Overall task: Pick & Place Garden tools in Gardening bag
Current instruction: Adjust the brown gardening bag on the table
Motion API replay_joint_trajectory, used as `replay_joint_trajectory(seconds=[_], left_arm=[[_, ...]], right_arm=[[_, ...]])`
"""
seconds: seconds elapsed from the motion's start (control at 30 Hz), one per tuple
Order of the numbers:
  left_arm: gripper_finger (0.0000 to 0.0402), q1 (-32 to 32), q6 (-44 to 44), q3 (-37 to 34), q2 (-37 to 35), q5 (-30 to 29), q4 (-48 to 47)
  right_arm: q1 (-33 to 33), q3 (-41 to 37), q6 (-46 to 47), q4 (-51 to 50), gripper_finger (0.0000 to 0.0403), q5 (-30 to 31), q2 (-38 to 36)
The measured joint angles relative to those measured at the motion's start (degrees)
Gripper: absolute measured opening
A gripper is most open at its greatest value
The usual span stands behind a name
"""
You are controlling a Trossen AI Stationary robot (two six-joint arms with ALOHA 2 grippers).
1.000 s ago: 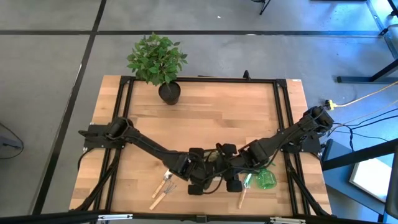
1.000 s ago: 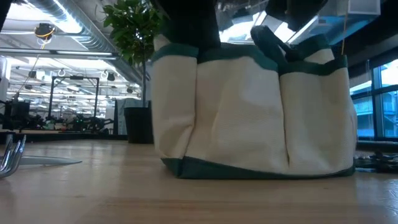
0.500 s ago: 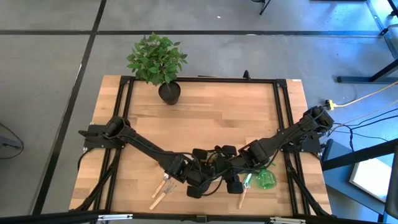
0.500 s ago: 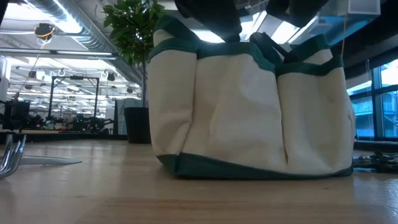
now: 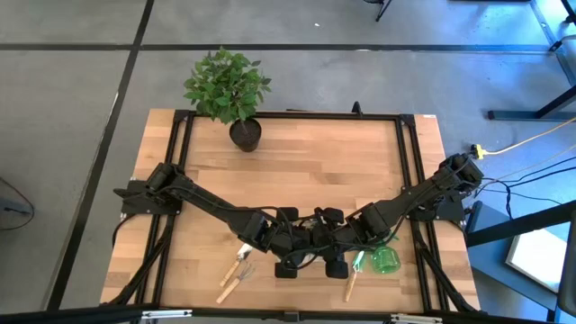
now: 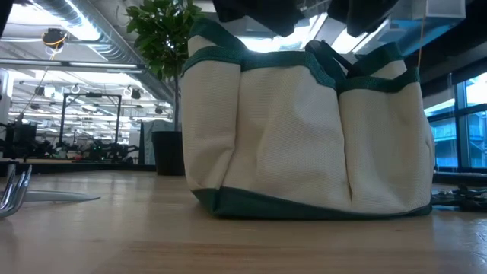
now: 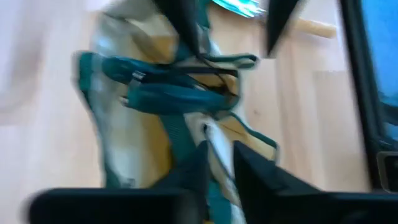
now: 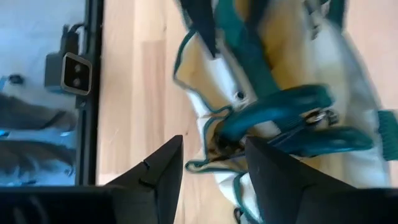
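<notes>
Grey concrete floor surrounds a wooden table (image 5: 297, 171) framed in black rails, seen from above. At its 11 o'clock corner stands a leafy plant in a black pot (image 5: 245, 133). Both arms reach in toward 6 o'clock and meet over the gardening bag (image 5: 306, 247), which is almost wholly hidden under them. The left gripper (image 5: 286, 245) and right gripper (image 5: 335, 245) sit at the bag's two sides. On the wood at the bag's 9 o'clock lie two wooden-handled tools (image 5: 236, 273); at its 3 o'clock lie a green spray bottle (image 5: 387, 259) and another wooden-handled tool (image 5: 350, 286).

Level with the tabletop, the bag (image 6: 308, 137) fills the middle, cream cloth with green trim, upright, dark arm parts just above its rim (an open workshop hall lies behind).

From the left wrist, the dark fingers (image 7: 196, 168) stand close together with a strip of the bag's pale edge between them; they seem to pinch it, though blur makes this unsure. Teal-handled pruners (image 7: 168, 93) lie inside the bag.

From the right wrist, the fingers (image 8: 163, 168) are spread apart above the bag's rim, gripping nothing, with the same pruners (image 8: 292, 118) visible inside.
</notes>
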Motion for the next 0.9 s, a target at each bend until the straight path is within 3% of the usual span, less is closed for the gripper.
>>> replay_joint_trajectory(seconds=[0.07, 0.17, 0.37, 0.6, 0.73, 0.9], left_arm=[[0.0016, 0.0, -0.1, 0.0, 0.1, 0.1, -0.3], [0.0004, 0.0, -0.8, 0.0, 0.1, -2.6, -1.0], [0.0001, 0.1, -2.4, 0.0, 0.0, -8.8, -5.1], [0.0001, 1.9, -3.3, 0.0, -6.1, -15.4, -5.8], [0.0002, 4.4, -4.3, 0.2, -10.0, -14.1, -5.4], [0.0001, 7.2, -3.3, 0.2, -11.5, -4.0, -4.4]], right_arm=[[-0.1, 0.0, 0.7, -0.2, 0.0169, 0.9, 0.0], [-0.4, 0.0, 1.1, -0.3, 0.016, 1.1, -0.1], [-0.7, 0.0, 1.3, -0.4, 0.0148, 1.0, -0.1], [-0.8, 1.3, 1.7, -0.8, 0.0144, -0.6, -0.3], [-1.7, 5.8, -0.3, -3.0, 0.0144, 0.2, -0.2], [-3.9, 11.5, -2.6, -6.2, 0.0144, 6.3, -0.3]])
